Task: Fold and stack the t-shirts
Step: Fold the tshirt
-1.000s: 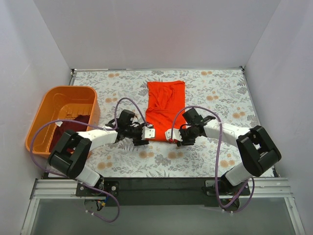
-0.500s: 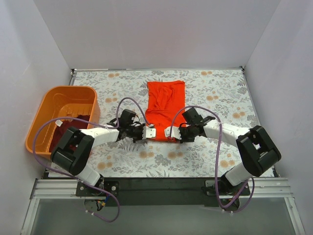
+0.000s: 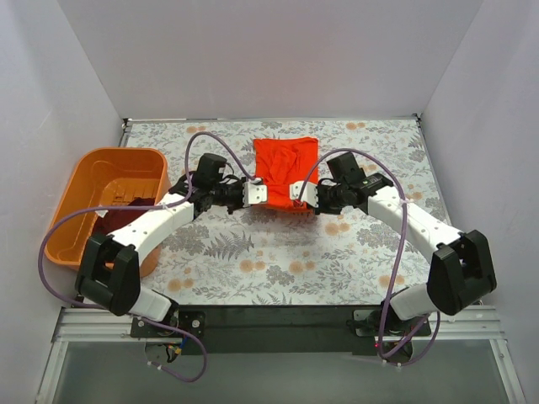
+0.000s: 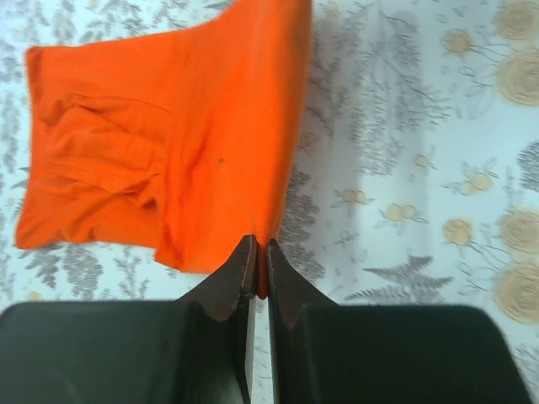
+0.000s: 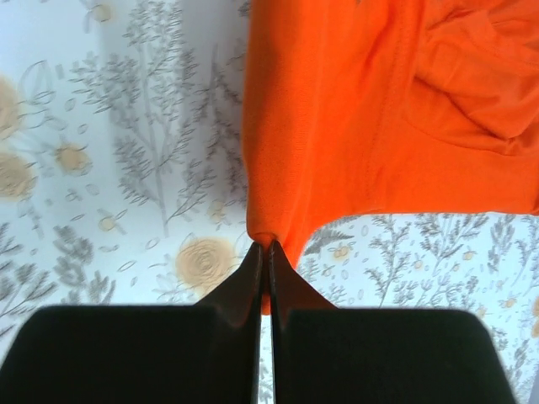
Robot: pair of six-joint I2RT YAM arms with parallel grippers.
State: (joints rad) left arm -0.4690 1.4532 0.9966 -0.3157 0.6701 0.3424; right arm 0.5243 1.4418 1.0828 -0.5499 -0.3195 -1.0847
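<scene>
The bright orange-red cloth t-shirt [image 3: 286,162] lies creased and partly folded on the far middle of the table [image 3: 253,252]. Its two near corners are held up, one clamped in the left hand [image 3: 255,192] and one in the right hand [image 3: 295,192]. The dark maroon cloth t-shirt [image 3: 133,204] lies crumpled in the orange plastic basket [image 3: 84,181].

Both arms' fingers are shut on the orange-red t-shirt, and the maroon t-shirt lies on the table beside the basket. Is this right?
No: the top view shows the maroon t-shirt inside the orange basket, not on the table. The left fingers and right fingers are shut on the orange-red t-shirt.
</scene>
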